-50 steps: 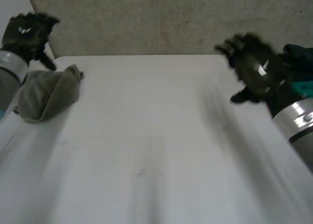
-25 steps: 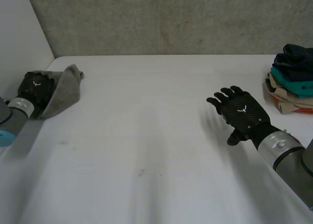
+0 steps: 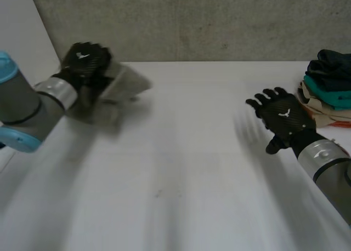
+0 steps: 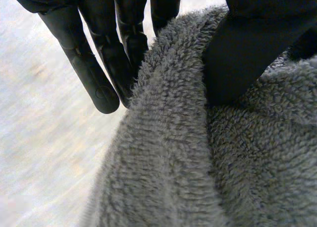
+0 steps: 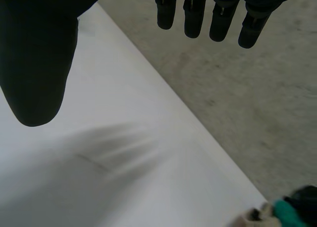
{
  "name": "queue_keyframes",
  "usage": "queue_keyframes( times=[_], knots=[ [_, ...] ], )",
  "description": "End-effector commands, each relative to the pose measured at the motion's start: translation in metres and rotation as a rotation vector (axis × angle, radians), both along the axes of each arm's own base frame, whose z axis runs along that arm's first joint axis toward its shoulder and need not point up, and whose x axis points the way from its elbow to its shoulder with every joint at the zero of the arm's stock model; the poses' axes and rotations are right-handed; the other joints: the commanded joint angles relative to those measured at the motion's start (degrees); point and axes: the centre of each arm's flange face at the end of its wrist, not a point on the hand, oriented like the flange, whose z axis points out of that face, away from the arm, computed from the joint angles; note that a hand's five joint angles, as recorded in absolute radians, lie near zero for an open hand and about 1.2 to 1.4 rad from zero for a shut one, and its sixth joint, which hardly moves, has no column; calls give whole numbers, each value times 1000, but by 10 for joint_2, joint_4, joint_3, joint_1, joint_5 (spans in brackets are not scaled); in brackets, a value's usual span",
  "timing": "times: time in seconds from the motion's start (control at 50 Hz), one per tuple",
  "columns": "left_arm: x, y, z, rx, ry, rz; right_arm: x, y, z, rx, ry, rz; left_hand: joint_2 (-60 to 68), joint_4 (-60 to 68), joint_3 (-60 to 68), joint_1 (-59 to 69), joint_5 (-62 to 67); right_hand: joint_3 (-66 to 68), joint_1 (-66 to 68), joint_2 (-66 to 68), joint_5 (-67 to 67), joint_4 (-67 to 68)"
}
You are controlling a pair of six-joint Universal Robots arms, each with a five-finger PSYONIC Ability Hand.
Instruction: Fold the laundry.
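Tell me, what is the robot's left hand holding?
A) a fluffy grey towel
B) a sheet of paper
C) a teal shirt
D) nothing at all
A: in the left wrist view, the left hand has the grey towel pinched between its thumb and fingers.

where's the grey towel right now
In the head view the grey towel is at the table's far left, pinched in the left robot hand.
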Motion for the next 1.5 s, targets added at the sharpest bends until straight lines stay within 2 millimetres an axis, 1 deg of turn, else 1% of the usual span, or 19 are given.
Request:
queue_keyframes(
  times=[0.02,0.1,0.24,0.3,0.36,0.4,0.46,0.58,0.66,0.68,0.78,0.88,0.92,1.02,1.04,1.06,1.32,1.4,1.5],
  knots=[
    [-75,94,-26,125,-18,-249,-6,-2,10,-18,-4,-62,126,115,126,184,183,-21,-35,-22,-25,-19],
    [-103,125,-64,164,-150,-344,-6,1,9,3,0,-60,126,115,126,184,183,-21,-35,-22,-25,-19],
    [-109,130,-75,89,-344,-277,-6,4,8,41,6,-50,126,115,126,184,183,-21,-35,-22,-25,-19],
    [-104,127,-72,54,-407,-221,-6,3,10,43,7,-48,-13,-24,-13,45,44,-21,-35,-22,-25,-19],
    [-99,127,-54,12,-414,-174,-4,2,15,48,6,-33,-272,-283,-271,-213,-214,-21,-35,-22,-25,-19],
    [-93,131,-33,-20,-393,-144,-2,2,21,56,6,-13,-465,-476,-464,-406,-407,-21,-35,-22,-25,-19],
    [-80,141,-16,-34,-384,-96,3,4,30,102,7,38,-527,-537,-526,-468,-469,-21,-35,-22,-25,-19],
    [-51,165,5,-27,-353,0,6,13,43,270,18,97,-535,-546,-535,-476,-478,-21,-35,-22,-25,-19],
    [-27,183,5,53,-283,77,10,14,18,458,33,111,-527,-537,-526,-468,-469,-21,-35,-22,-25,-19],
    [-23,186,3,77,-267,92,10,12,7,493,39,109,-525,-536,-524,-466,-468,-21,-35,-22,-25,-19],
    [4,207,-16,255,-171,166,11,14,-11,498,37,106,-426,-437,-426,-367,-369,-21,-35,-22,-25,-19],
    [15,225,-40,420,-179,167,21,18,-27,459,40,143,-387,-398,-386,-328,-330,-20,-34,-21,-24,-19],
    [14,230,-45,462,-171,149,27,18,-37,439,41,160,-387,-398,-386,-328,-330,44,30,43,40,45],
    [8,229,-66,560,-187,90,31,14,-47,412,40,170,-396,-406,-395,-337,-338,373,359,372,369,374],
    [6,229,-71,575,-194,77,31,13,-49,408,43,173,-399,-410,-398,-340,-341,564,550,562,560,565],
    [2,228,-76,590,-198,55,32,12,-49,401,42,173,-411,-421,-410,-352,-353,659,645,657,655,660],
    [-37,184,-96,485,-139,-2,28,16,-45,382,36,162,-434,-445,-434,-375,-377,679,665,678,675,681],
    [-58,169,-108,473,-138,-21,25,21,-39,370,33,156,-439,-450,-439,-381,-382,679,665,678,675,681],
    [-79,161,-118,462,-146,-51,23,22,-35,362,31,149,-426,-437,-425,-367,-368,679,665,678,675,681]
  ],
)
